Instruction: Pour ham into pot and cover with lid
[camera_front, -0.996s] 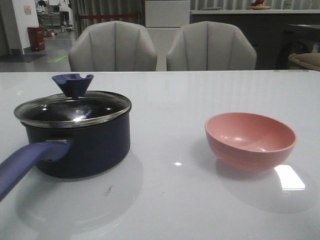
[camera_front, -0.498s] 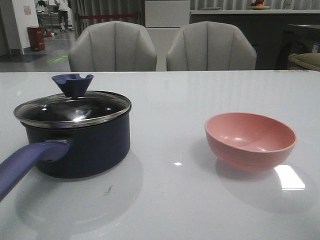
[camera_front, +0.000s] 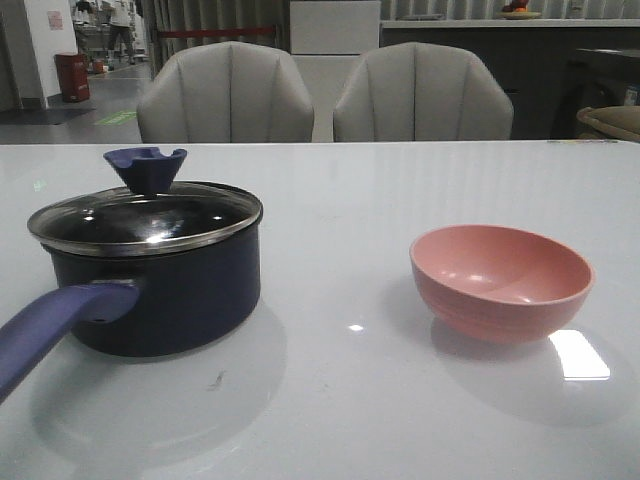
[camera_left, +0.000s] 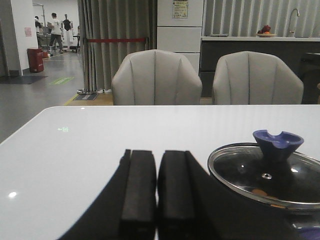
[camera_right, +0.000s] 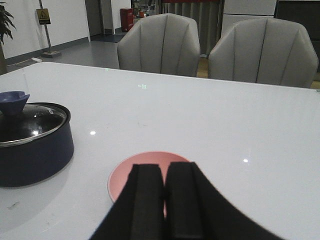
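Observation:
The dark blue pot (camera_front: 165, 295) stands on the left of the white table (camera_front: 340, 400), its handle (camera_front: 50, 325) pointing toward the front left. The glass lid (camera_front: 145, 218) with its blue knob (camera_front: 146, 166) sits on the pot. Through the glass in the left wrist view, orange ham (camera_left: 259, 192) chunks show inside. My left gripper (camera_left: 157, 152) is shut and holds nothing, back from the lid (camera_left: 265, 175). My right gripper (camera_right: 163, 167) is also shut with nothing in it, above the near side of the pink bowl (camera_right: 131, 172). Neither gripper appears in the front view.
The pink bowl (camera_front: 500, 280) sits on the right of the table with nothing showing inside it. Two grey chairs (camera_front: 225, 95) (camera_front: 422, 95) stand behind the far edge of the table.

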